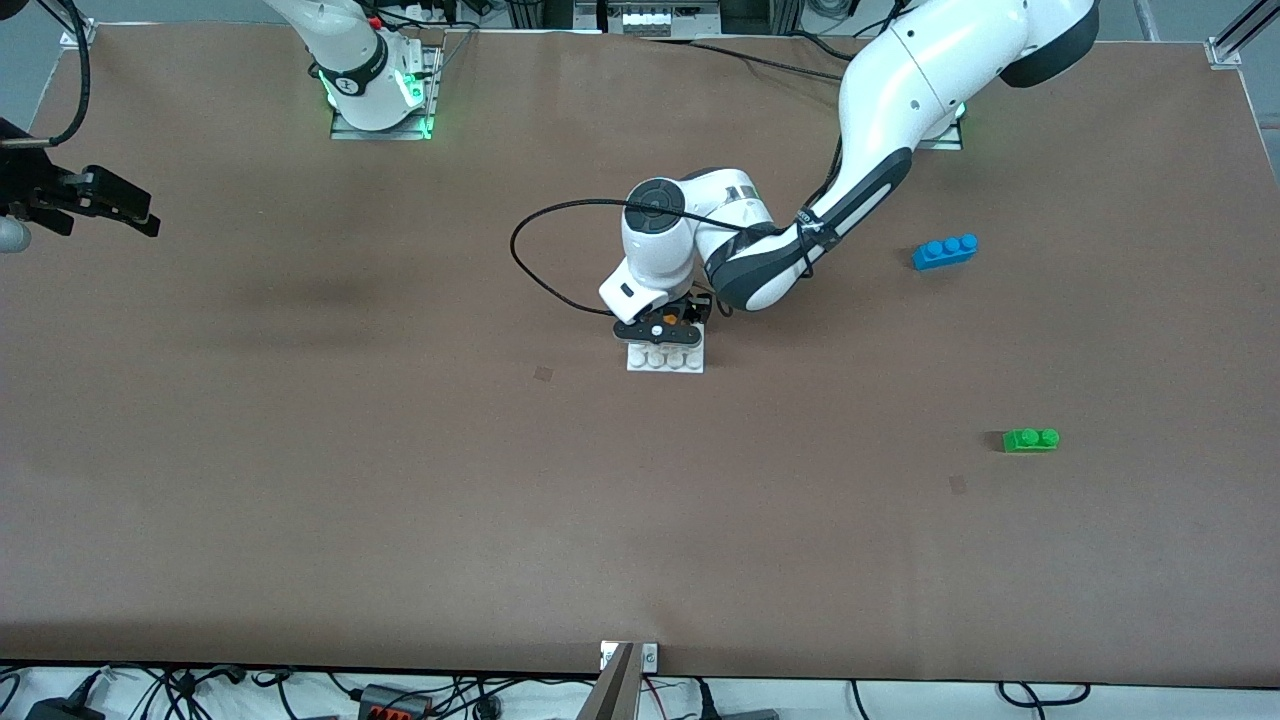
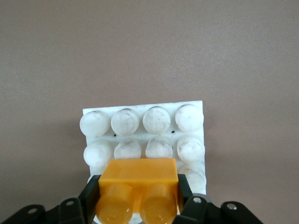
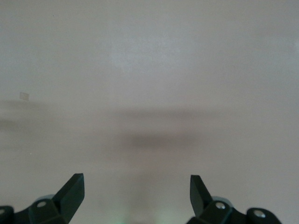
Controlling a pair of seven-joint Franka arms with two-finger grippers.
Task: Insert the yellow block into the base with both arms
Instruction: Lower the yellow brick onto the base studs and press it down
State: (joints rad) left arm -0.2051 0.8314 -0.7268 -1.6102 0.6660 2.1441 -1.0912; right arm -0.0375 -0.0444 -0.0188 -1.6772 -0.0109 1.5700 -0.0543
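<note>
The left tool (image 1: 668, 330) and wrist hide most of the base (image 1: 665, 360) and yellow block (image 1: 667, 320) from the front. The right tool (image 1: 100, 205) is cut off at the frame's edge.

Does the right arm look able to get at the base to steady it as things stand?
Probably yes. The right gripper hangs open over bare table toward its own end, nothing between it and the base. The left gripper, shut on the yellow block, covers part of the base; its camera-side rows show uncovered.
</note>
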